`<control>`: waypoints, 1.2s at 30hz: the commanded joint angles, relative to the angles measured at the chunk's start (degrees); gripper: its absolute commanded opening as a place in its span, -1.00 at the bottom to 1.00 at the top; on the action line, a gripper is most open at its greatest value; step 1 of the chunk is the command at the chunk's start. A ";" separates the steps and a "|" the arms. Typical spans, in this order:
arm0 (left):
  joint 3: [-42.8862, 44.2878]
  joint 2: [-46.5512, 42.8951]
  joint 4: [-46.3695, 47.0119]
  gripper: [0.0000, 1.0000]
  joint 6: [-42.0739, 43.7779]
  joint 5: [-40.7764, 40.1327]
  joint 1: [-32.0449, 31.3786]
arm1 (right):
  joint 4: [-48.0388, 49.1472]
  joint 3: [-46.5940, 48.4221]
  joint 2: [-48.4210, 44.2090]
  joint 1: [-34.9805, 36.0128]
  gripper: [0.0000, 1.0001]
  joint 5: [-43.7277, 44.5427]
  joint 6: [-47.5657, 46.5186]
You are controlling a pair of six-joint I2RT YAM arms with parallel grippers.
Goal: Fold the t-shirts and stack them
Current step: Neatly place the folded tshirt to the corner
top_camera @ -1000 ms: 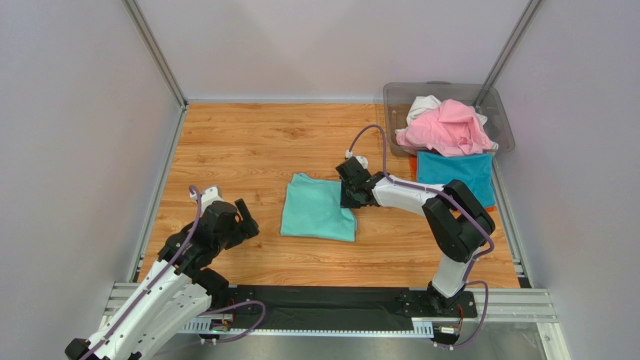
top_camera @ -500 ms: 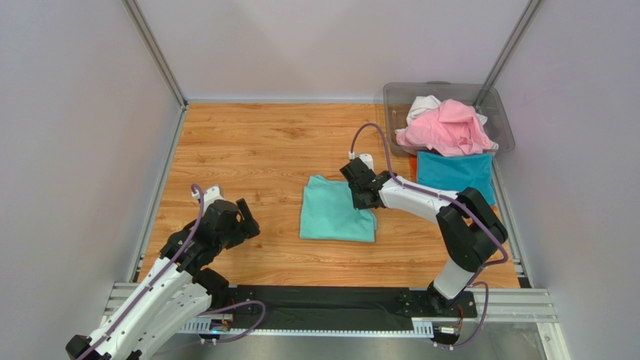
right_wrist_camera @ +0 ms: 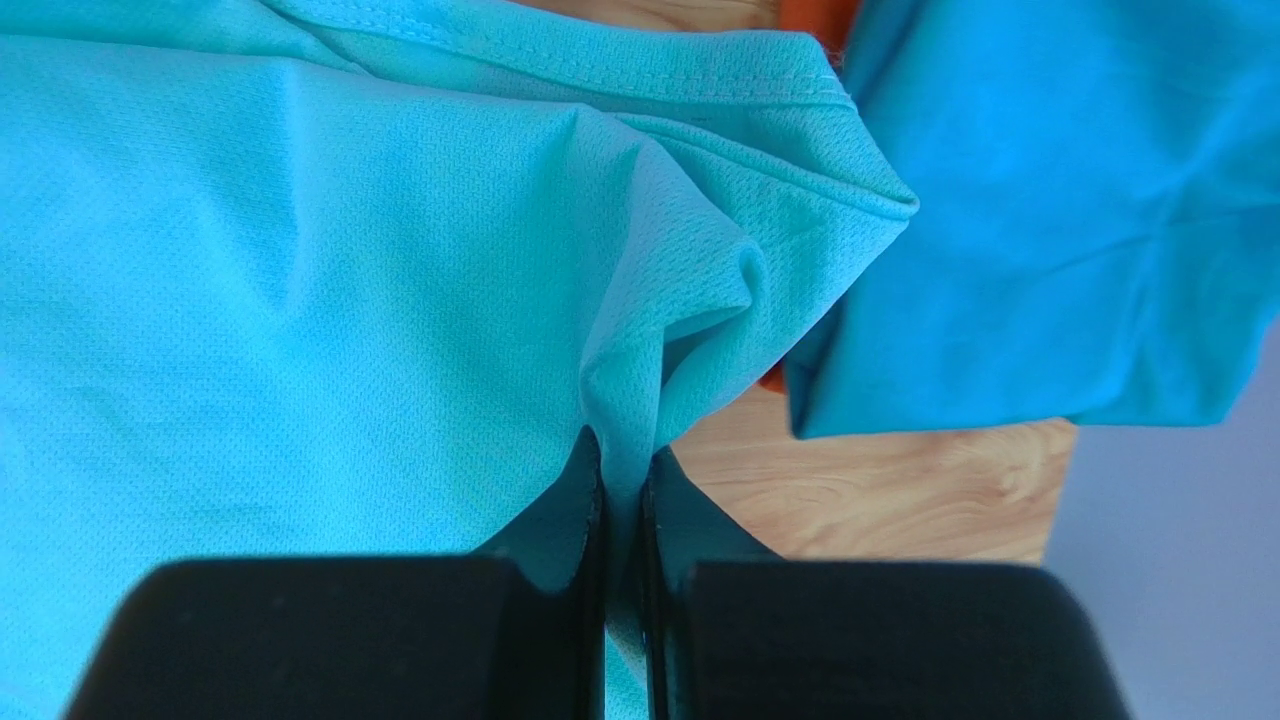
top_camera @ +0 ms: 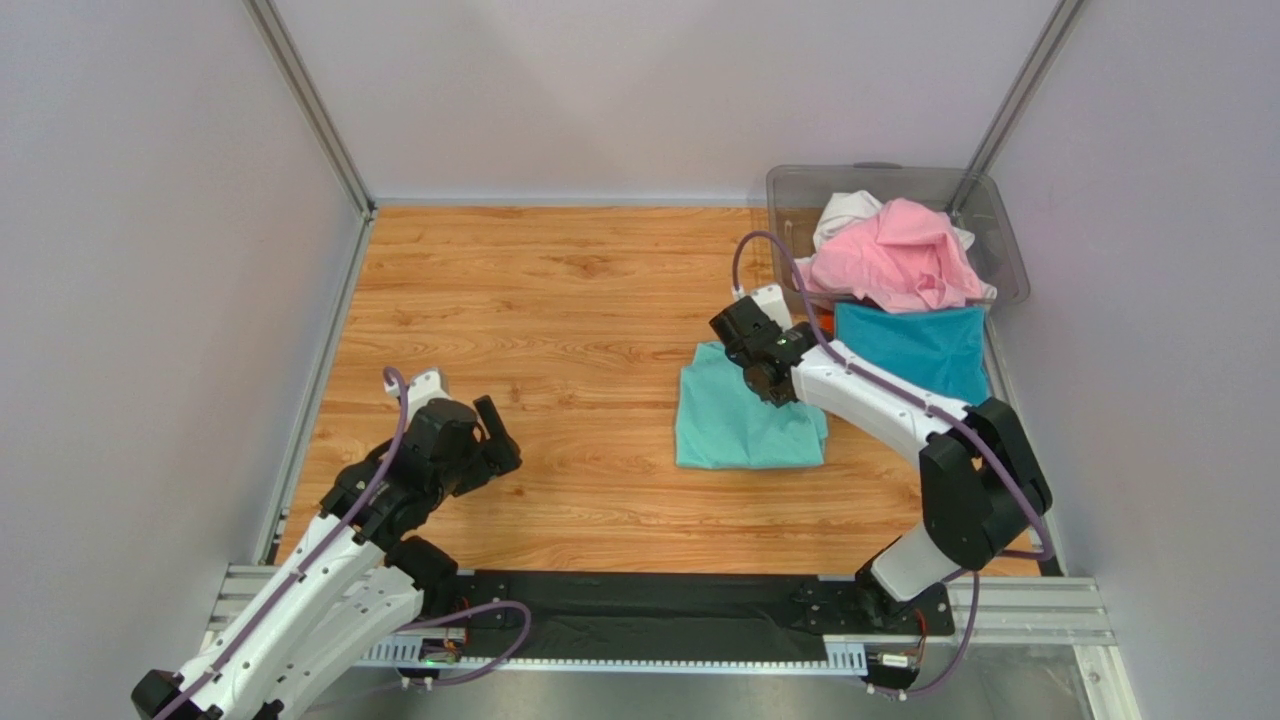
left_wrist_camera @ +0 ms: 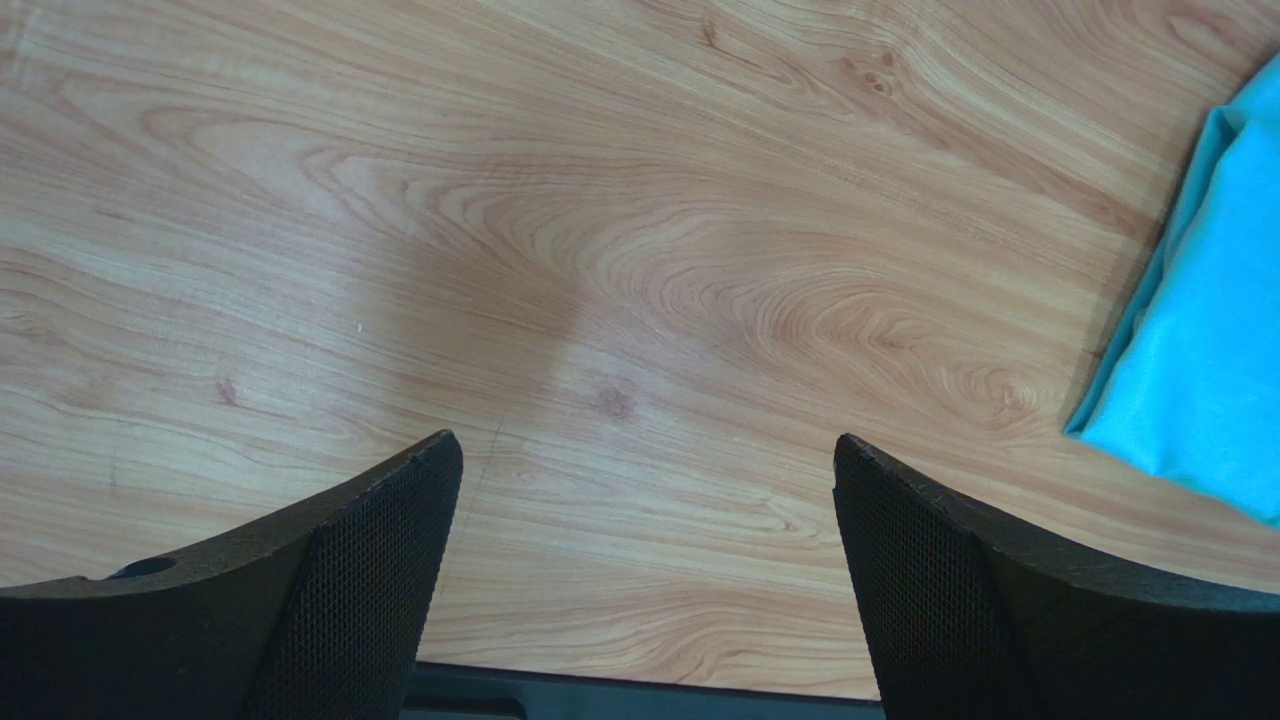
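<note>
A folded mint green t-shirt lies on the wooden table, right of centre. My right gripper is shut on its upper right edge; the right wrist view shows a pinch of mint cloth squeezed between the right gripper's jaws. Just to the right lies a folded teal blue t-shirt, with an orange one peeking from under it. Pink and white t-shirts are heaped in the bin. My left gripper stands open and empty over bare wood at the near left.
The clear grey plastic bin stands at the back right corner. Metal frame posts and grey walls close in the table on three sides. A black mat runs along the near edge between the arm bases.
My right gripper has dragged the mint green t-shirt to the right, from the table's middle up to the teal blue one. The left arm has stayed still.
</note>
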 commanded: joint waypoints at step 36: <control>-0.44 1.13 3.17 0.99 2.13 0.35 -0.15 | -11.09 25.32 -7.97 -17.57 -1.00 8.53 -16.41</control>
